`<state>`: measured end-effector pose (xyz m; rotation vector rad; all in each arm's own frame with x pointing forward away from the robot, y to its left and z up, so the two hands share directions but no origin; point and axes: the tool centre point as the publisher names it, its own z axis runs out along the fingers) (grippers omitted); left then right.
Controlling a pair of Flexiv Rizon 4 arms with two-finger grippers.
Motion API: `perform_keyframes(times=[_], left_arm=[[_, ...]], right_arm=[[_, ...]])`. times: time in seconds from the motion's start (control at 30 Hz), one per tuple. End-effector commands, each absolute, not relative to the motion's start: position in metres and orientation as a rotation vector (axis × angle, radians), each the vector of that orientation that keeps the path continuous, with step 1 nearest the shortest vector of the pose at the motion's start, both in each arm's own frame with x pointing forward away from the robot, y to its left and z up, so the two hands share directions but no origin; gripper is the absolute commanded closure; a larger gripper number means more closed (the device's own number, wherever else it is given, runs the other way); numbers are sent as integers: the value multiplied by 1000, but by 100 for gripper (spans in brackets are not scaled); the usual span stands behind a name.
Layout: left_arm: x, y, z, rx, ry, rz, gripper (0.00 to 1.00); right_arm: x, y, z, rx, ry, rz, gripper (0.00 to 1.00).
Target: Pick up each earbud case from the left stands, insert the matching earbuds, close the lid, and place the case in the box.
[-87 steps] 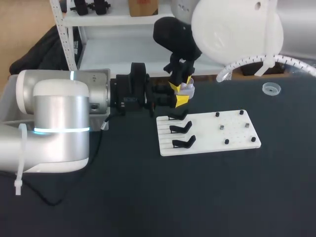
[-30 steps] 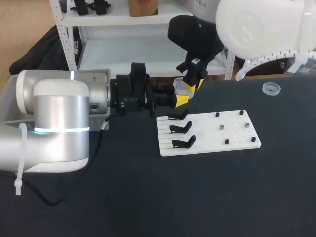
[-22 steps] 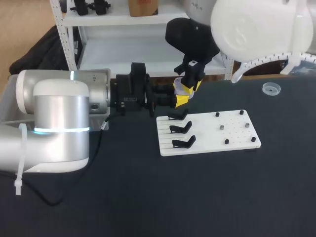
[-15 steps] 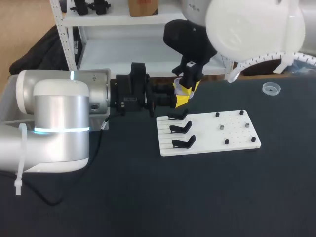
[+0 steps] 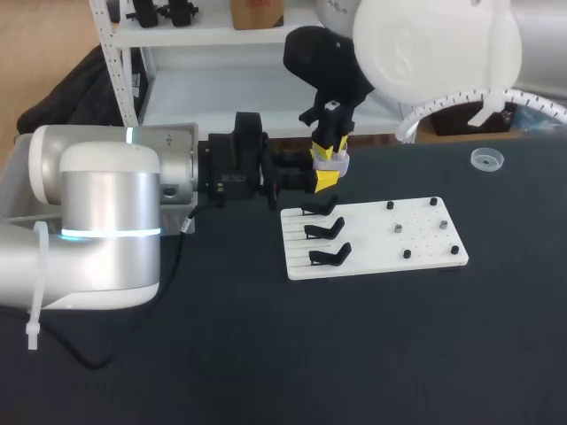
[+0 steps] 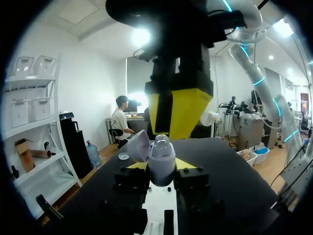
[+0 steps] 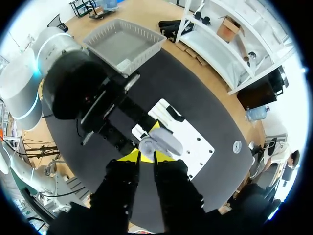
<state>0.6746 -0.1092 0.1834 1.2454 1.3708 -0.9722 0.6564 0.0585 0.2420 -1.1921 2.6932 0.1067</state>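
1. Left wrist view: your left gripper (image 6: 161, 171) pinches the pale lavender earbud case (image 6: 160, 154), rounded, lid swung open to one side.
2. Your right gripper (image 7: 146, 157) hangs just above it, tips slightly apart.
3. The case is held off the table, near the white board (image 5: 425, 232).

Layout as found: the board (image 5: 372, 239) lies flat on the table (image 5: 266, 354), right of centre. Three stands (image 5: 323, 232) sit on its left part, one behind another. Pegs (image 5: 407, 254) stand on its right part. A dish (image 5: 486, 158) lies on the table behind and right of the board, well apart from it. The left gripper (image 5: 321, 168) is just behind the board's rear left corner, with the earbud case (image 5: 339, 163) clamped in it. The right gripper (image 5: 329, 149) is directly above the case. The box (image 7: 144, 58) stands at the table's rear left, beyond the left arm (image 5: 106, 221).
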Motion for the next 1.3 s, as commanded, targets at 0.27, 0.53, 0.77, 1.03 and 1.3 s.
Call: perform_keyframes(times=[0.27, 0.53, 0.77, 1.03, 1.3], left_arm=[[673, -109, 182, 1239, 1368, -969, 100], [673, -109, 182, 1239, 1368, -969, 100], [673, -109, 182, 1239, 1368, -969, 100], [673, -109, 182, 1239, 1368, -969, 100], [673, -109, 182, 1239, 1368, -969, 100]], right_arm=[[711, 59, 266, -939, 2626, 133, 62], [738, 58, 237, -875, 2675, 106, 63], [725, 46, 217, -898, 2721, 60, 64], [701, 36, 217, -912, 2730, 59, 64], [693, 31, 224, -860, 2724, 92, 62]])
